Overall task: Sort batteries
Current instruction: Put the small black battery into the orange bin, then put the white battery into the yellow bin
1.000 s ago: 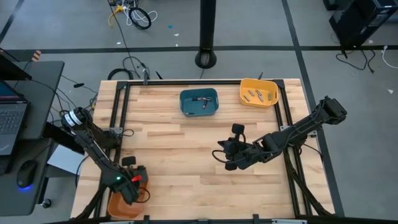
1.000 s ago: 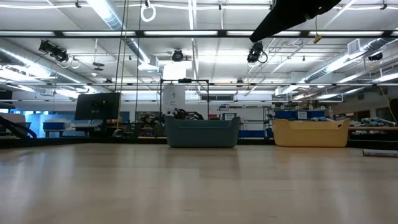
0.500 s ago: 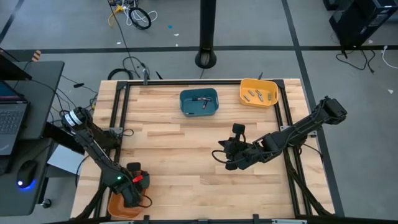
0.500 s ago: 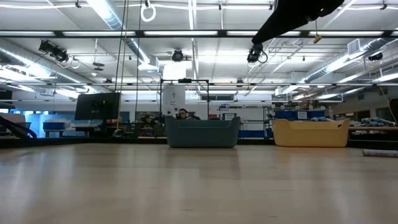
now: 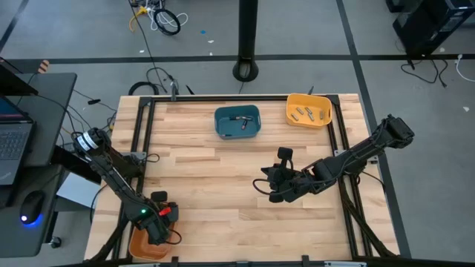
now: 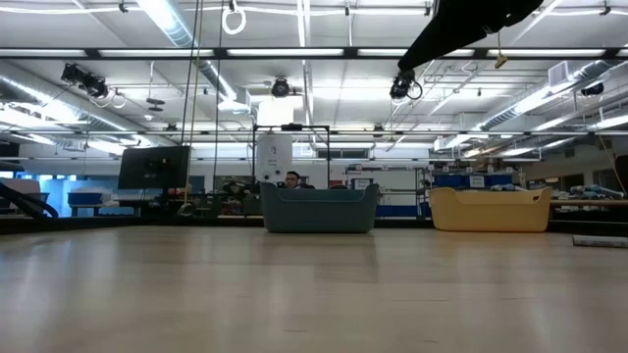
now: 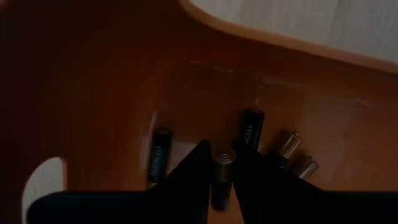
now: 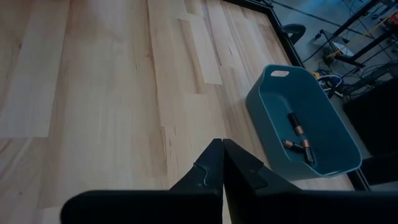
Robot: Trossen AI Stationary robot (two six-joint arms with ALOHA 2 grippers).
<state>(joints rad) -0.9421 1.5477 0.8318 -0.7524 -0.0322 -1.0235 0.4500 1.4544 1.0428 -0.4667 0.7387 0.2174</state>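
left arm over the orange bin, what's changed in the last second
The left gripper shifted slightly toward the table's near edge, deeper over the orange bin. Its jaws now stand either side of an upright battery; whether they grip it I cannot tell. The right gripper stayed put mid-table, jaws shut and empty. The blue bin and yellow bin are unchanged.

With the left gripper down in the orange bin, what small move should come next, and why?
Probably close the left gripper: a battery stands between its fingers inside the orange bin, apparently not yet clamped, while the right gripper waits shut over the table.
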